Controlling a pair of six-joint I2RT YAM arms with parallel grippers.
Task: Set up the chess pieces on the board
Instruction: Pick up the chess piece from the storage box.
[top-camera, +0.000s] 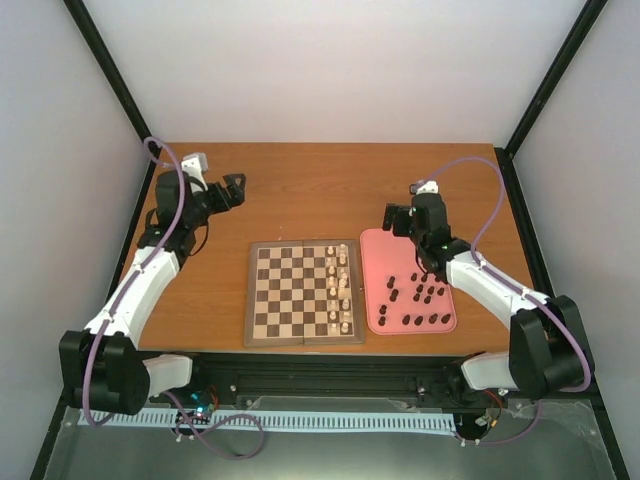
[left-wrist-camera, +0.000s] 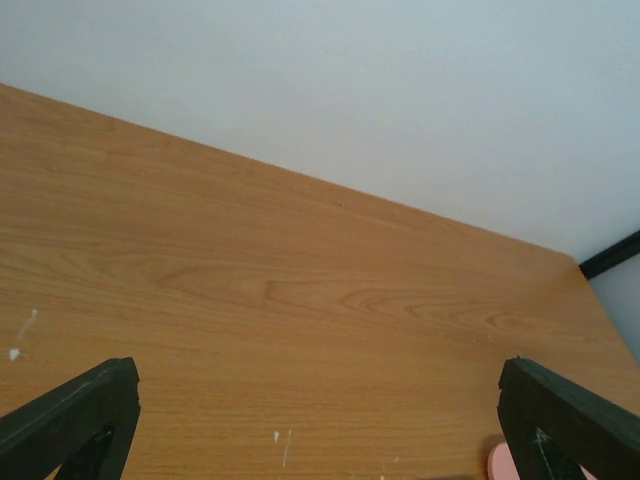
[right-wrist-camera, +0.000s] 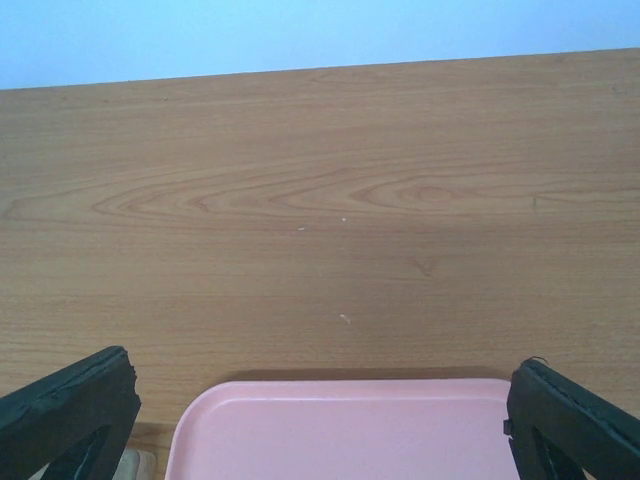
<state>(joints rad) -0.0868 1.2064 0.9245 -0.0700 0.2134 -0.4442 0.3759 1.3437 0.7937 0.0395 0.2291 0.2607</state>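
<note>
The wooden chessboard (top-camera: 290, 293) lies in the middle of the table. Several tiny dark chess pieces (top-camera: 420, 295) stand scattered on the near half of a pink tray (top-camera: 378, 250) right of the board. My left gripper (top-camera: 232, 190) hovers over bare table far left of the board; in the left wrist view (left-wrist-camera: 318, 400) it is open wide and empty. My right gripper (top-camera: 393, 218) hangs over the tray's far edge; in the right wrist view (right-wrist-camera: 322, 385) it is open wide and empty, with the pink tray (right-wrist-camera: 350, 430) below it. No dark pieces show in either wrist view.
Cream-white pieces (top-camera: 340, 285) fill the board's two right-hand columns. A corner of the pink tray (left-wrist-camera: 497, 462) shows at the bottom right of the left wrist view. Black frame posts stand at the table's far corners.
</note>
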